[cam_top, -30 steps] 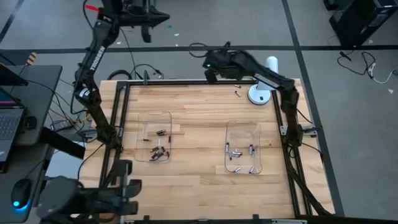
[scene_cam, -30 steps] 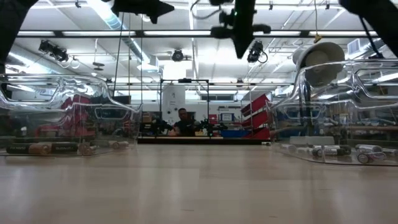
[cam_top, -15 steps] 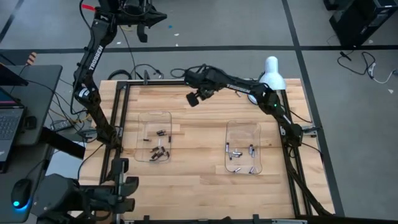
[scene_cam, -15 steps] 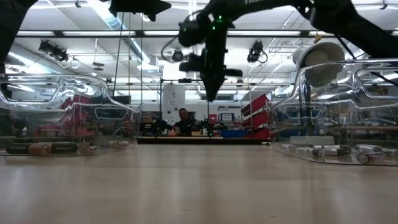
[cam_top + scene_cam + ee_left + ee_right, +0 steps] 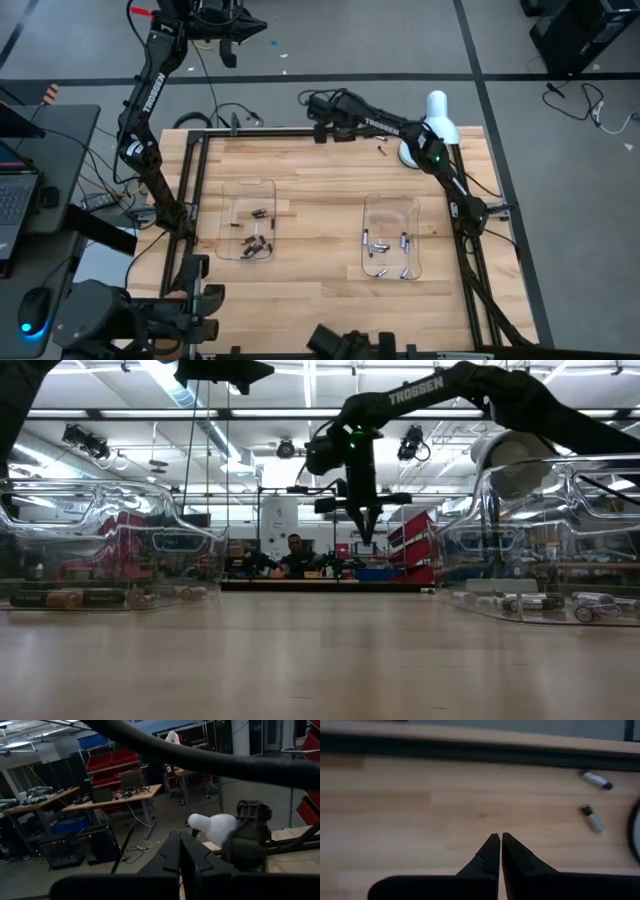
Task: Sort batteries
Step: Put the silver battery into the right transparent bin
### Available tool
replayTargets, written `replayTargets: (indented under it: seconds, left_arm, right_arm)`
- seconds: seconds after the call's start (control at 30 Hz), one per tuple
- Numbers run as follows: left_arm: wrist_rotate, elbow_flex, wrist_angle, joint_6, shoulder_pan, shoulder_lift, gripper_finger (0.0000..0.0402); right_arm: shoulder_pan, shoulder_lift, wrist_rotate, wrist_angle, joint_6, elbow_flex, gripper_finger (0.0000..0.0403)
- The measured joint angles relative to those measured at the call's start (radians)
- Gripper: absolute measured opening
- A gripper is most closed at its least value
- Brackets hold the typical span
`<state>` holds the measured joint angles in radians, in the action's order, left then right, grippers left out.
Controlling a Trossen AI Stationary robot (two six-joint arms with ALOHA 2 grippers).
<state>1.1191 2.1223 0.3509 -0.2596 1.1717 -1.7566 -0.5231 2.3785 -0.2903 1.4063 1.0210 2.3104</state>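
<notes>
The right claw (image 5: 322,133), its two dark fingers pressed together on nothing, has come down in the last second near the far edge of the wooden desk (image 5: 320,290), so it now hangs above bare planks with two loose silver-grey cylindrical batteries (image 5: 593,817) just off to one side, apparently the next to fetch. The rest already lie sorted well behind it: dark brownish-black cylindrical batteries (image 5: 257,240) in one clear rectangular plastic tray (image 5: 237,187), shiny silver ones (image 5: 375,243) in the other clear tray (image 5: 391,201). The left claw (image 5: 180,851), also closed and empty, stays raised beyond the desk. Only the right wrist view shows both loose batteries plainly; from above they shrink to a speck, while the low view alone shows, probably, that the right claw hangs well clear of the surface.
</notes>
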Motion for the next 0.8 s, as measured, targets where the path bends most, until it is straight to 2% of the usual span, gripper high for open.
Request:
replayTargets:
  seconds: [0.13,0.33,0.43,0.6,0.67,0.8]
  left_arm:
    - [0.0,0.0,0.013,-0.001,0.0,0.0,0.0]
    - [-0.002,0.0,0.025,-0.003,0.0,-0.001,0.0]
    - [-0.003,0.0,0.033,-0.028,0.0,-0.001,0.0]
    - [-0.009,0.0,0.044,-0.051,0.0,-0.001,0.0]
    - [-0.009,0.0,0.043,-0.053,0.0,-0.001,0.0]
    - [-0.01,0.0,0.04,-0.081,0.0,-0.001,0.0]
  right_arm:
    - [-0.062,0.003,0.046,0.057,0.007,-0.001,0.0009]
    - [-0.079,0.007,0.02,0.14,0.006,-0.002,0.0007]
    - [-0.057,0.002,0.066,0.162,-0.006,-0.003,0.0007]
    - [0.04,0.013,0.109,0.16,-0.037,-0.01,0.001]
    - [0.054,0.019,0.084,0.164,-0.026,-0.032,0.0009]
    - [0.031,0.019,-0.046,0.165,0.035,-0.084,0.0007]
